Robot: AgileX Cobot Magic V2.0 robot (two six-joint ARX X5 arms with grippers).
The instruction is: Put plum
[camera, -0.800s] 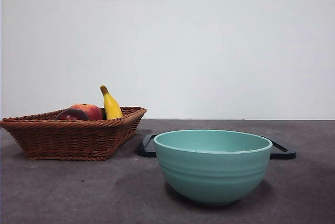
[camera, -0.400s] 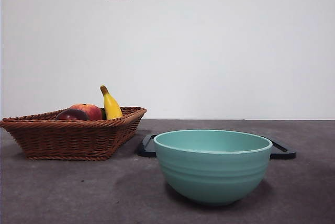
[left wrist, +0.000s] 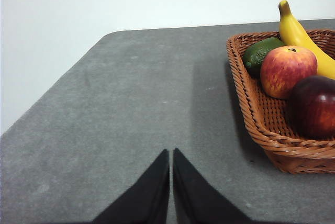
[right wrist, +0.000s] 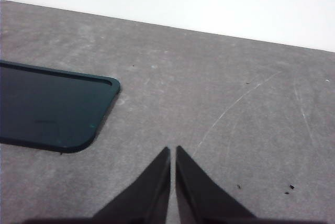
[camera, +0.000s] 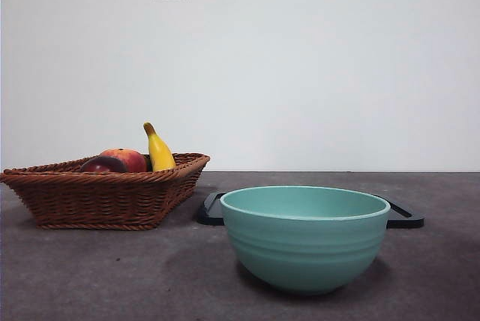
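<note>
Left wrist: left claw [left wrist: 171, 153] closed, empty; plum [left wrist: 314, 105] in basket [left wrist: 261, 124].

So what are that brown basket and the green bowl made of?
The basket looks like woven wicker or rattan: brown strands cross along its walls and braided rim. The bowl looks like ceramic or melamine, I can't tell which: smooth mint-green, satin sheen, faint ridges around it.

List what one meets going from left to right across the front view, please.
Basket → plum → peach → banana → black tray → bowl.
</note>
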